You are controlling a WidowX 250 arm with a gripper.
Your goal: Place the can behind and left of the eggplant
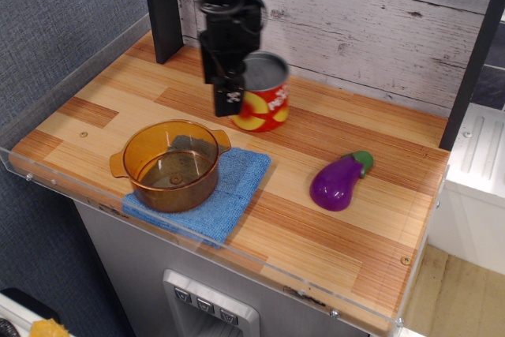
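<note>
The can (264, 94) is a short tin with a grey metal top and a red label with yellow peach pictures. It sits near the back middle of the wooden counter (339, 219). My black gripper (241, 88) is shut on the can, gripping its left rim from above. The can appears slightly tilted; whether it touches the counter I cannot tell. The glossy purple eggplant (339, 181) with a green stem cap lies to the right and nearer the front than the can, apart from it.
An amber glass pot (170, 165) stands on a blue cloth (229, 195) at the front left. A white plank wall (355, 29) runs behind the counter. A clear plastic lip (197, 236) edges the front and right sides.
</note>
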